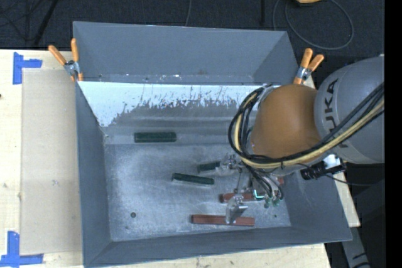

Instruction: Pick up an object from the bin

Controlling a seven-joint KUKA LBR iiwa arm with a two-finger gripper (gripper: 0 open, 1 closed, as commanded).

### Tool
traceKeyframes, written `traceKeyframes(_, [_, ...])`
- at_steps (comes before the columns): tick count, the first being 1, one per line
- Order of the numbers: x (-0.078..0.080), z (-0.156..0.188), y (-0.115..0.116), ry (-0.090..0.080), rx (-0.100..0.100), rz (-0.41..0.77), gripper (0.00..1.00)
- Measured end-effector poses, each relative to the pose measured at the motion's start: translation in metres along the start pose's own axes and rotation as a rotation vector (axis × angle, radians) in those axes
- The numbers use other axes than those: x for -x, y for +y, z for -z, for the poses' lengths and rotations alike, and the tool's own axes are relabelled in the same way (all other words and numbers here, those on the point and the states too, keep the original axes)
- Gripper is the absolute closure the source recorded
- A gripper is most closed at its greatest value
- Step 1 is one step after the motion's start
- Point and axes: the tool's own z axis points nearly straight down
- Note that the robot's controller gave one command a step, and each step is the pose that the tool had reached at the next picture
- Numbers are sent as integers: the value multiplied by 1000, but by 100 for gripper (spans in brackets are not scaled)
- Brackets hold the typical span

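Observation:
My gripper (237, 209) hangs low over the bin's front right part, below the orange wrist cover. Its tip stands right at a flat reddish-brown bar (213, 219) that lies along the front of the bin floor; I cannot tell whether it touches the bar. A reddish piece (227, 198) lies just behind the gripper's tip, partly hidden by it. A dark green bar (193, 179) lies further left on the floor, and a smaller dark green piece (208, 167) sits above it, close to the wrist.
Another dark green bar (155, 137) lies at the back left of the floor, near the sloped rear wall. The arm and its cables cover the bin's right side.

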Motion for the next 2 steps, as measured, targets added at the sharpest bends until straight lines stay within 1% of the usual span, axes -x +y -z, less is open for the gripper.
traceKeyframes(1, [2,3,0,-7,0,-1,0])
traceKeyframes(2, [-14,-71,-5,-22,1,-45,100])
